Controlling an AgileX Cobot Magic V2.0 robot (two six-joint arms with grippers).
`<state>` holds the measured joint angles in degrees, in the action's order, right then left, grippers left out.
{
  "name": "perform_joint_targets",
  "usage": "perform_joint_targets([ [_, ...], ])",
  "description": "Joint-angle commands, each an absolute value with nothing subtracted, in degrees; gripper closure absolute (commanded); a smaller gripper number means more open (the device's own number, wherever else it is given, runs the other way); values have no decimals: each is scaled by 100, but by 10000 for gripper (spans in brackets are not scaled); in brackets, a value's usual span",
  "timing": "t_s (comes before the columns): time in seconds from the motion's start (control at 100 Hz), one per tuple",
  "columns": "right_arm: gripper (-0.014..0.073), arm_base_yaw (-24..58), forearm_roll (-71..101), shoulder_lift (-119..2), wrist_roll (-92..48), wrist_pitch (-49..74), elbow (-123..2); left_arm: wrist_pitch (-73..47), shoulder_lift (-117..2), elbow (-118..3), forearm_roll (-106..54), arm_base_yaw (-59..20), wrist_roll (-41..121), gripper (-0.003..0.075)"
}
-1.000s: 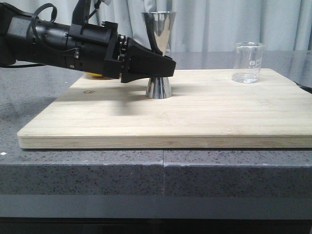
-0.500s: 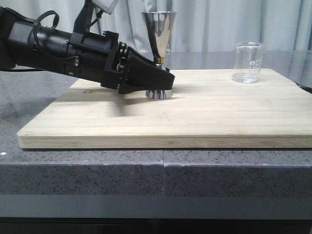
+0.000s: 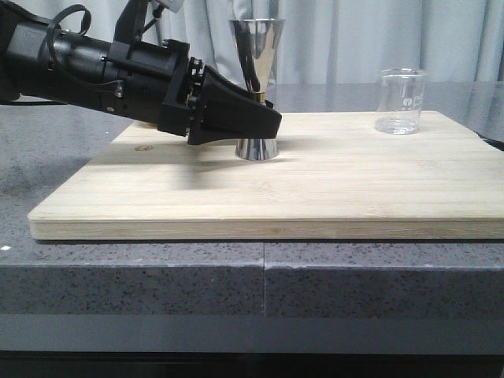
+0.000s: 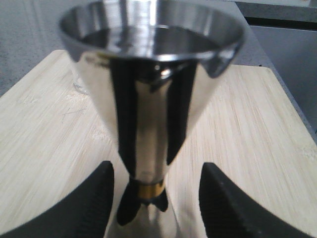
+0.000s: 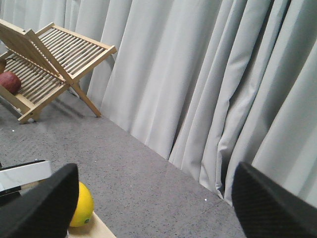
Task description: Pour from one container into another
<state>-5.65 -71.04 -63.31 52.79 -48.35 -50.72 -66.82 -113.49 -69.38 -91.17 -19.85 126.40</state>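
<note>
The steel jigger [image 3: 257, 49] stands upright on the wooden board [image 3: 315, 181], left of centre. My left gripper [image 3: 266, 122] reaches in from the left, level with the jigger's lower cone. In the left wrist view the jigger [image 4: 151, 94] fills the middle, and the left gripper [image 4: 156, 201] is open. Its fingers [image 4: 91, 201] stand on either side of the gold-banded waist, with a gap on each side. The clear glass beaker [image 3: 402, 101] stands alone at the board's far right corner. My right gripper [image 5: 153, 206] is open on nothing, facing the curtain and away from the board.
A yellow lemon [image 5: 81, 204] lies at the board's edge near the right gripper's finger. A slatted wooden rack [image 5: 54, 57] holding a red fruit [image 5: 10, 82] stands further back on the grey counter [image 5: 148, 183]. Curtains hang behind.
The left gripper dipped toward the board around the jigger's base, then rose slightly to the lower cone. The jigger and beaker have not moved.
</note>
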Motion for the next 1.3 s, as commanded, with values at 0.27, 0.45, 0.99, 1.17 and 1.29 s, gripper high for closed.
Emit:
perform_joint_targets([
  [0.27,25,-599,-6840,-6206,5287,-4914,-5217,-7328,-10815,-7068,-9158,-1723,12258,350],
  [0.45,25,-599,-6840,-6206,5287,-4914,-5217,-7328,-10650,-7068,-8955,-1486,12119,350],
  [0.99,25,-599,-6840,-6206,5287,-4526,-5217,-7328,-9556,-7068,-8424,-612,11093,350],
  [1.17,25,-599,-6840,-6206,5287,-4217,-5217,-7328,-8852,-7068,-8519,-131,10726,353],
  [1.29,25,-599,-6840,-6206,5287,-4016,-5217,-7328,-8289,-7068,-8524,241,10467,353],
])
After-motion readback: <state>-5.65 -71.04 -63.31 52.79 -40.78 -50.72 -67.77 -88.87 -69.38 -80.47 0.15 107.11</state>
